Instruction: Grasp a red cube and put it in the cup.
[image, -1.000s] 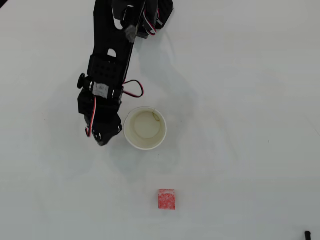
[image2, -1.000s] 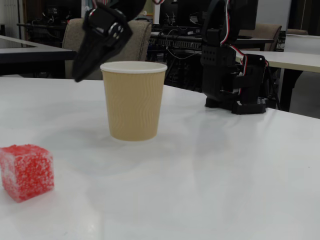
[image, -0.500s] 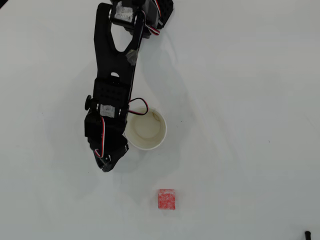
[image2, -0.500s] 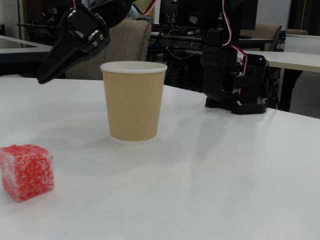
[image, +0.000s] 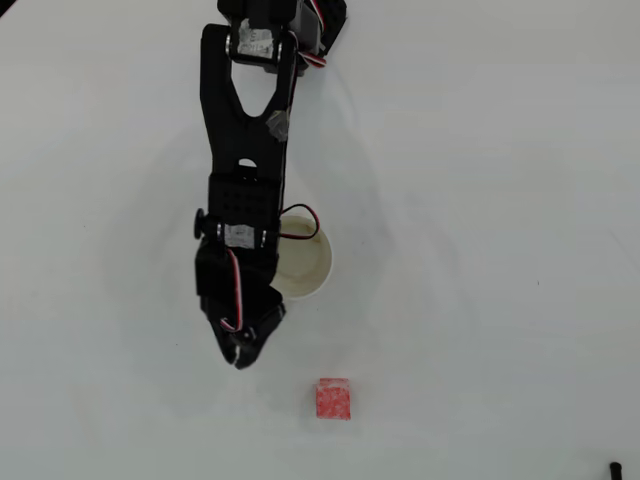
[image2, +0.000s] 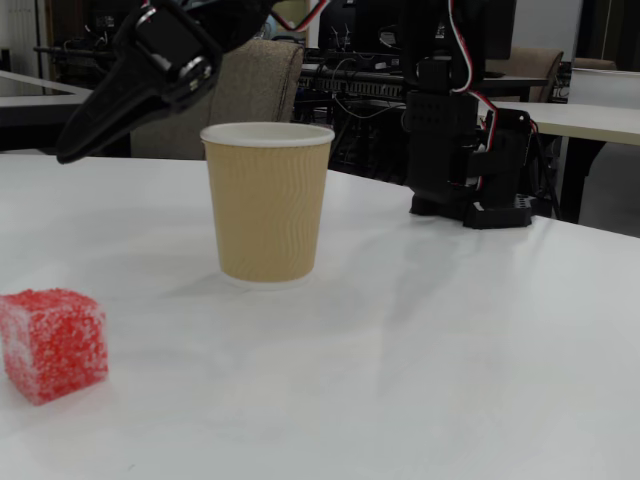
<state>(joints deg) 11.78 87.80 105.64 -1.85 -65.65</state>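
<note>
The red cube (image: 333, 398) is small and speckled, and lies on the white table in front of the cup; in the fixed view (image2: 52, 343) it sits at the near left. The cup (image: 308, 264) stands upright, with its left side hidden under my arm. In the fixed view (image2: 268, 200) it is tan and ribbed with a white rim. My gripper (image: 240, 360) hangs above the table, left of the cup and up-left of the cube. Its jaws are together and hold nothing. In the fixed view (image2: 72, 152) it points down-left, higher than the cup's rim.
The arm's base (image2: 465, 150) stands at the back of the table, behind the cup. A small black object (image: 615, 468) lies at the bottom right corner of the overhead view. Desks and a chair (image2: 255, 85) stand beyond the table.
</note>
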